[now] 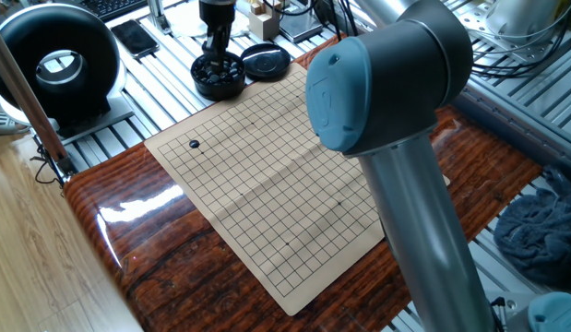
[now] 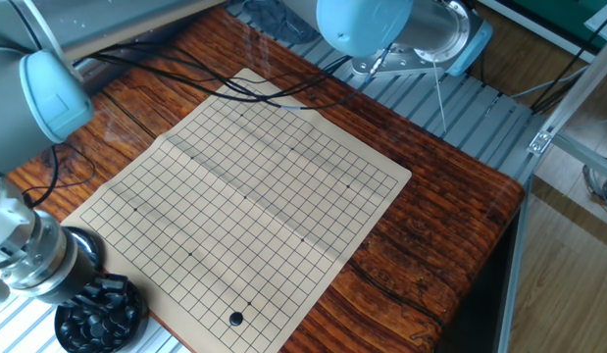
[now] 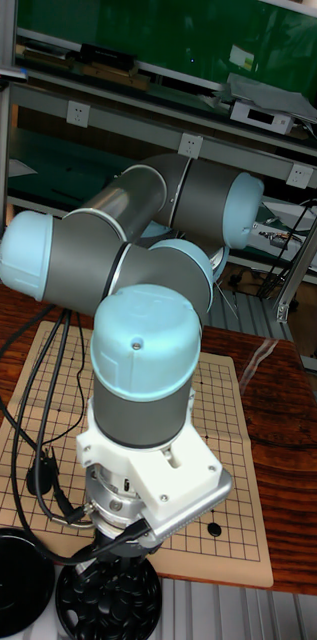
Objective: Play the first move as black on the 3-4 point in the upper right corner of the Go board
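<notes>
One black stone [image 1: 195, 144] lies on the Go board [image 1: 276, 184], near the board's left corner in one fixed view and near its bottom edge in the other fixed view [image 2: 235, 318]; in the tall fixed view it sits close to the board's lower right corner [image 3: 214, 528]. The tan board rests flat on a glossy, dark wooden table [image 1: 147, 240], and no other stones show on its grid.

At the upper middle of one fixed view, the gripper [image 1: 214, 46] hangs just above the black bowl of stones [image 1: 219, 76], which stands off the board's upper-left edge. Its fingers are too small and dark there to judge their spread, and the other two views hide them behind the wrist, so I cannot tell how far apart they stand or whether they hold a stone. The bowl's lid [image 1: 266, 61] lies just beside the bowl, to its right.

No brand names, labels or other writing can be read in any view; a dark phone-like slab [image 1: 135, 37] in the upper left shows no legible text.
</notes>
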`<state>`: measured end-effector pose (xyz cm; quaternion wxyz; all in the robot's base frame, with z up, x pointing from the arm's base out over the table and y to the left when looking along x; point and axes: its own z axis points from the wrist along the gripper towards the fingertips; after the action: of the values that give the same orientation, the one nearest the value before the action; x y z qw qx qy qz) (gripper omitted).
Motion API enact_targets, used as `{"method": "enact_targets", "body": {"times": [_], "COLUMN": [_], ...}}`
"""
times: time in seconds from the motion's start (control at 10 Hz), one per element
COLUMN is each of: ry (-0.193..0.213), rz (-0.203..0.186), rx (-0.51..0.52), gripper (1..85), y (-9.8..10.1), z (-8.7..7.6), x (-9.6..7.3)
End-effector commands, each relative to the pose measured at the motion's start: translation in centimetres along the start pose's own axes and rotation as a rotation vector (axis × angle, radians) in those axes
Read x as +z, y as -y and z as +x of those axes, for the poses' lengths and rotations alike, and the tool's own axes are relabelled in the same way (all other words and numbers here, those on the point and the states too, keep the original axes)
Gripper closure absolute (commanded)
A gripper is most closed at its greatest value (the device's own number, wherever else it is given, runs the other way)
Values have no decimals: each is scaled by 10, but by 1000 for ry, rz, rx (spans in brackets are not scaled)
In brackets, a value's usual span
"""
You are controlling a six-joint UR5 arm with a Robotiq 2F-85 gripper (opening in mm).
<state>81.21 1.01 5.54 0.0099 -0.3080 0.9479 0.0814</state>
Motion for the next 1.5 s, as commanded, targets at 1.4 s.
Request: {"method": "enact_targets", "body": {"times": [1.4], "ry": [19], "rz": [-13], "rx": [-32], "gripper": [630], "y": [3], "z": [-1], "x": [16]}}
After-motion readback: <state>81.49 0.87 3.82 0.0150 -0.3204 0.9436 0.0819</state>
